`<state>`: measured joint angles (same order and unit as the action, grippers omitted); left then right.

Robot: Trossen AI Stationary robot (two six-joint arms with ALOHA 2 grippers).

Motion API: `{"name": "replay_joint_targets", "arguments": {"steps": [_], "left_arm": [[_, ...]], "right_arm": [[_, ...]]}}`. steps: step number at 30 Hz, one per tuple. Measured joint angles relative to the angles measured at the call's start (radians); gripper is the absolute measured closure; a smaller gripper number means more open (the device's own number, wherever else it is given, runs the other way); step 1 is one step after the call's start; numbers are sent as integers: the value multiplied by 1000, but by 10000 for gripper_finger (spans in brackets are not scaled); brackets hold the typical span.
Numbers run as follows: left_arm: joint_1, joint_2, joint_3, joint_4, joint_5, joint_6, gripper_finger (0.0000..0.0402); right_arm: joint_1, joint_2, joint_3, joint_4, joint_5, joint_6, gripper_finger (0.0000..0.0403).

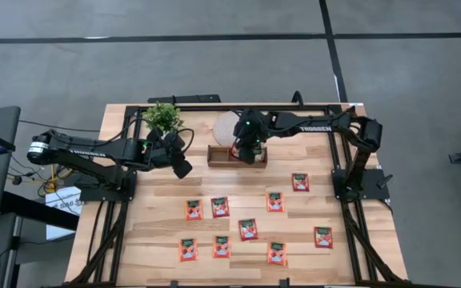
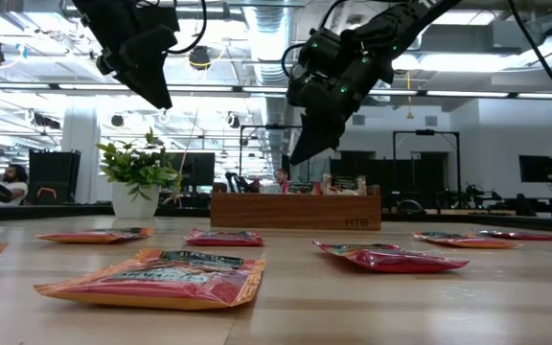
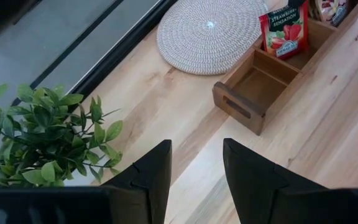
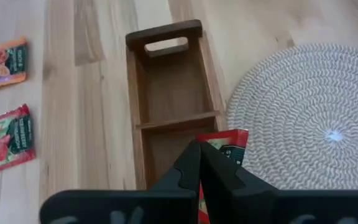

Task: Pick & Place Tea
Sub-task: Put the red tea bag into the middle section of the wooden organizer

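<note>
Two dark robot arms over a pale plank table [image 1: 310,240], one holding a tea packet above a wooden box.

The long dark-wood box [image 1: 237,155], split into compartments with a slotted handle end, sits beside a round woven mat [image 1: 226,126] and a leafy potted plant [image 1: 163,118]. Flat, glossy red packets [image 1: 248,230] lie scattered across the planks. The right gripper [image 4: 199,163] is pinched tight on a red tea packet [image 4: 226,144] over the box. The left gripper [image 3: 196,163] hovers near the plant, fingers narrowly apart and empty.
</note>
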<state>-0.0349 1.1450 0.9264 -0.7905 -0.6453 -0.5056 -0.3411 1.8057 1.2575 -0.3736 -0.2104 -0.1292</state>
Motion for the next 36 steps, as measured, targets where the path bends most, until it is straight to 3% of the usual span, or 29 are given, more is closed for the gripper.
{"name": "replay_joint_targets", "arguments": {"steps": [36], "left_arm": [[0,0,0,48,-3,0,264]], "right_arm": [[0,16,1,-61,8,-90,403]]}}
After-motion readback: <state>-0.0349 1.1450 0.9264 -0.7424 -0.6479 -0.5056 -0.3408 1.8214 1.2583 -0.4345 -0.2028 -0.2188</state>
